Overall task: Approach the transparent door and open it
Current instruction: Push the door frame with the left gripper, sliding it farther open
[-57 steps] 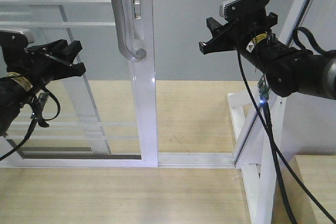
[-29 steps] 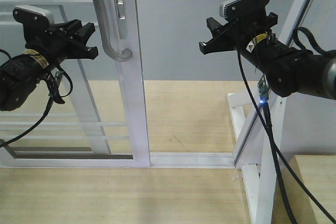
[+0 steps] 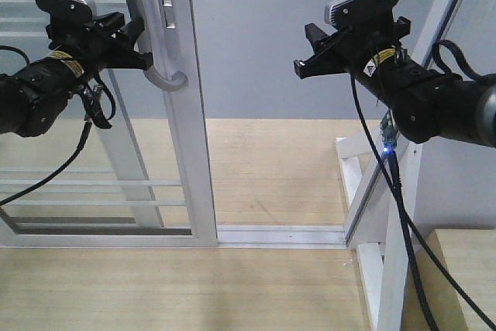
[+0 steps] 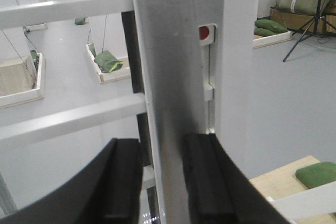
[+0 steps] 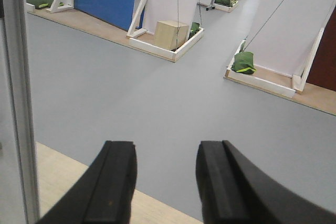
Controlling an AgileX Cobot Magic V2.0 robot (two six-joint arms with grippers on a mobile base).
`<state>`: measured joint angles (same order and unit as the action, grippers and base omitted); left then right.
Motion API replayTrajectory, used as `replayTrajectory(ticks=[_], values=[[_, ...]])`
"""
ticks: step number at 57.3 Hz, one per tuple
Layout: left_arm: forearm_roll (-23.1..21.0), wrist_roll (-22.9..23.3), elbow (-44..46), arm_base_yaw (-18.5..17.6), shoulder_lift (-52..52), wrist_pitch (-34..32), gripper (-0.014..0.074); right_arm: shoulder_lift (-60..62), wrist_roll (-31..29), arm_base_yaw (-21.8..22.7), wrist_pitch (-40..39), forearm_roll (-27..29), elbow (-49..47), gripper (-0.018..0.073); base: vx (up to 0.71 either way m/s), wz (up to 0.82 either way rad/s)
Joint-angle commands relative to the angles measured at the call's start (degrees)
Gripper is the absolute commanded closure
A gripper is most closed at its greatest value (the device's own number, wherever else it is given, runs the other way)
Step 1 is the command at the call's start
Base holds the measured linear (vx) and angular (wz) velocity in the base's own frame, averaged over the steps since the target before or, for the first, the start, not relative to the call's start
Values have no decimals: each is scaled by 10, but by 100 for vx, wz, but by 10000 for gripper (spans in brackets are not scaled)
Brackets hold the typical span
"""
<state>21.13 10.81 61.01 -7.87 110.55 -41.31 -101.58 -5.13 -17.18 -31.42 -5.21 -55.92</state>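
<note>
Grey curved bar handle [image 3: 147,29], glass door [image 3: 93,114]

two black robot arms, each ending in one hand: the left hand [image 3: 132,40] and the right hand [image 3: 306,52]. one transparent door [image 3: 182,114] with one grey bar handle [image 3: 147,44]. one slanted white frame post [image 3: 403,114]. several green sandbags past the glass in the left wrist view.

Left claw [image 4: 161,182] straddles grey bar handle [image 4: 170,77] of transparent door [image 4: 239,51]; red lock indicator [image 4: 207,33] beside it.
</note>
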Motion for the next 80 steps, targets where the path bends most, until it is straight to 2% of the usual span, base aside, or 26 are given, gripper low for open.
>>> replayTrajectory(ticks=[1,14,26,41,53,68,80], values=[[-20,4,30,-3,-18,-44,219,31,-2,2,-50,0,-14,203,0,0],[-27,5,37,-8,-13,-43,143,27,-2,2,-53,0,-14,203,0,0],[-85,-16,37,-7,-7,-47,146,27,-2,2,-53,0,-14,203,0,0],[-80,-15,39,-7,-6,-79,147,27,-2,2,-53,0,-14,203,0,0],[-79,-9,82,-7,6,-41,147,27,-2,2,-53,0,-14,203,0,0],[-83,-9,88,-7,8,-10,147,27,-2,2,-53,0,-14,207,0,0],[-112,-16,88,-4,4,-9,181,27,-2,2,-53,0,-14,207,0,0]])
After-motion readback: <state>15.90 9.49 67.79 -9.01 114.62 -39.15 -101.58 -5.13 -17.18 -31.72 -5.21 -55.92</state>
